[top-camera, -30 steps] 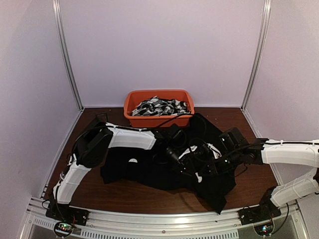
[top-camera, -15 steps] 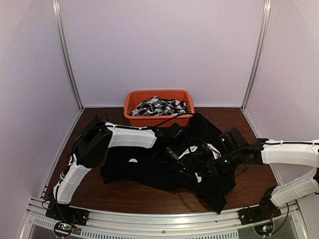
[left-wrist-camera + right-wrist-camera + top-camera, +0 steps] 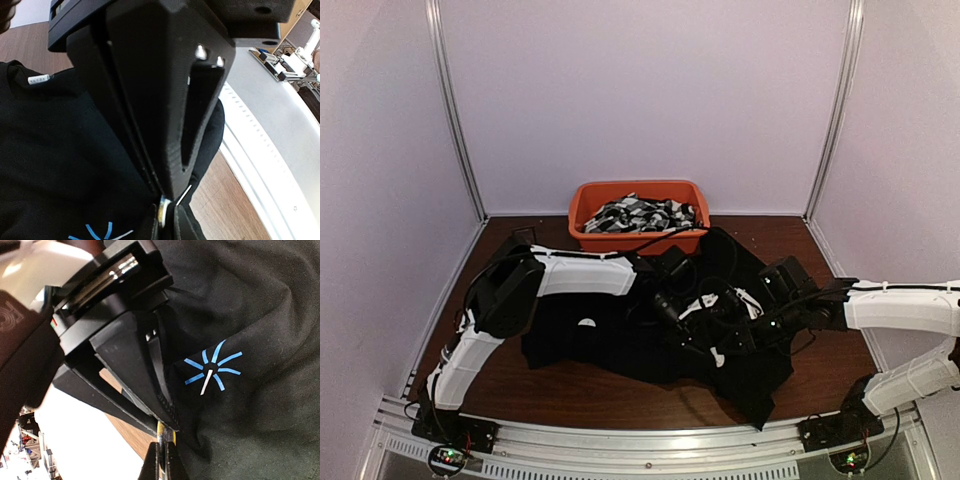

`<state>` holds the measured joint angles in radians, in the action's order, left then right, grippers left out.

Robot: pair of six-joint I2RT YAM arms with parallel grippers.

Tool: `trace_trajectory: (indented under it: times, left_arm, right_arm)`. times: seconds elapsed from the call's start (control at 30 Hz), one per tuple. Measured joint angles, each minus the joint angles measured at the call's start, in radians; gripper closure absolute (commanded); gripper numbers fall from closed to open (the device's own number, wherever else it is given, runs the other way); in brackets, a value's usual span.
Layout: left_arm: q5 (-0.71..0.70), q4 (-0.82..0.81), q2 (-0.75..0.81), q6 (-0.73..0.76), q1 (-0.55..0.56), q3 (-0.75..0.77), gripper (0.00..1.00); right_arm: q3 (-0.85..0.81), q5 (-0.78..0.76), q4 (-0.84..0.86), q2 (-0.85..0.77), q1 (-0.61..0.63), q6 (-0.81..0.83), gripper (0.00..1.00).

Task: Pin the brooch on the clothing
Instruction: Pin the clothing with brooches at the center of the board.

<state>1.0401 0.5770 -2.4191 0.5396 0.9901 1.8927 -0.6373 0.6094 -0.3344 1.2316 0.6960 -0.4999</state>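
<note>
Dark wooden worktop inside a white-walled booth carries one black shirt, spread with its long axis left to right. Just off its blue starburst mark I see the single brooch, its thin pin slanting over the cloth near the edge. My left fingers are clamped on it and the right fingers are pressed together against it from the opposite side, while the left arm and the right arm both stretch low and inward over the shirt, one orange tub of patterned fabrics behind them.
</note>
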Motion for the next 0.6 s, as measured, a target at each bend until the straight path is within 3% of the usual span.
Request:
trace_trajectory:
  times: [0.6]
  left_arm:
    - [0.062, -0.021, -0.014, -0.006, 0.0, -0.004, 0.81]
  right_arm:
    - [0.0, 0.009, -0.006, -0.001, 0.0, -0.029, 1.0]
